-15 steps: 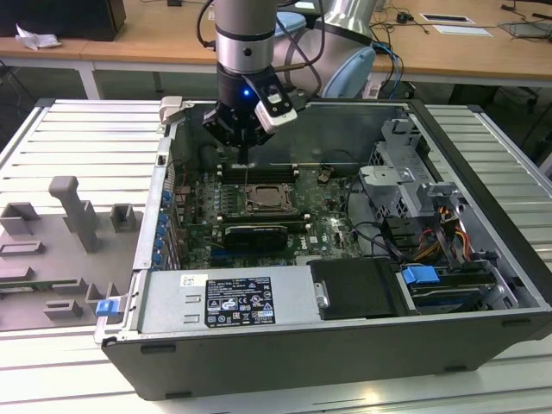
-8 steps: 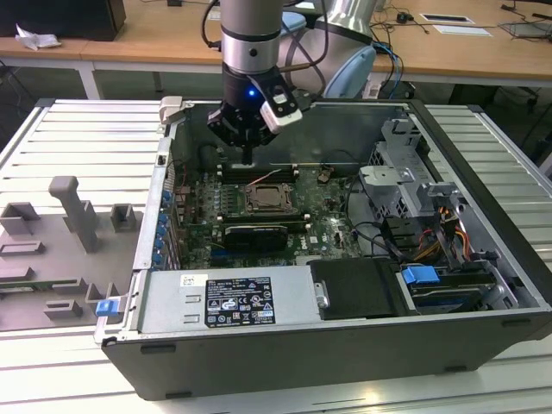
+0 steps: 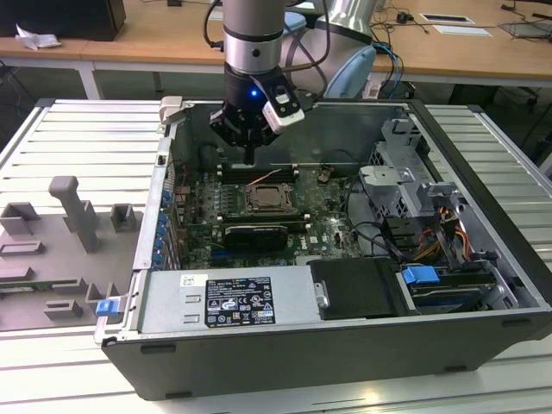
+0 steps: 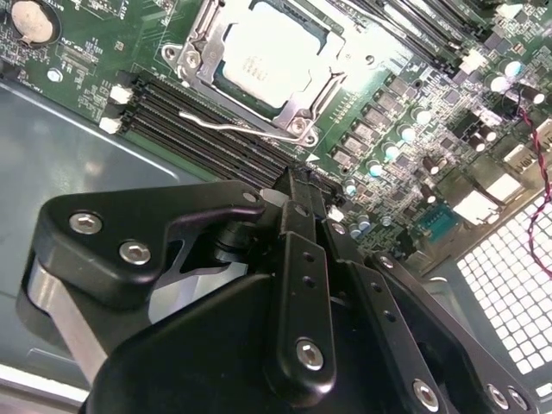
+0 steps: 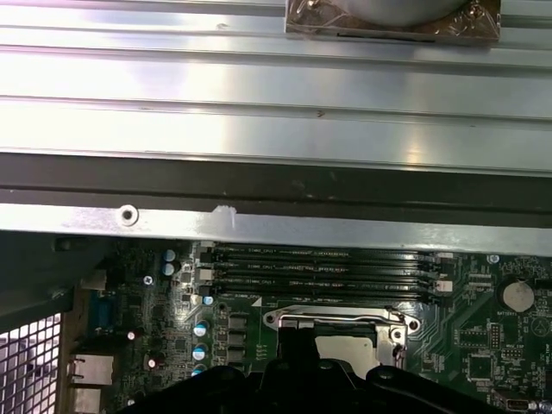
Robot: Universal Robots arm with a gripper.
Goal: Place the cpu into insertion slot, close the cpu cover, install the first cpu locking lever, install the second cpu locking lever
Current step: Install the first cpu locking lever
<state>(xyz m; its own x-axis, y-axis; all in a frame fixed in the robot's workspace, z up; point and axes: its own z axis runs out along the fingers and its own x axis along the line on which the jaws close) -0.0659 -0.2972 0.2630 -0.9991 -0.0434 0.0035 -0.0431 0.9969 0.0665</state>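
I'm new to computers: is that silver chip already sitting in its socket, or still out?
In. The cpu lies flat inside the insertion slot, framed by the closed cpu cover.

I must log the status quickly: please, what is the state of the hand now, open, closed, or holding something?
Hand: closed, holding nothing; it hangs above the memory slots, beside the cpu seated under its cover.

A black and white label (image 3: pixel 238 301) sits on the large grey box (image 3: pixel 224 302) at the front of the open computer case in the exterior view, covered in rows of small print and certification marks, none clear enough to make out. In the second wrist view the cpu (image 4: pixel 267 53) carries faint dark marking on its pale metal top, also unreadable, and the green circuit board (image 4: pixel 414 121) bears only tiny white lettering that cannot be made out
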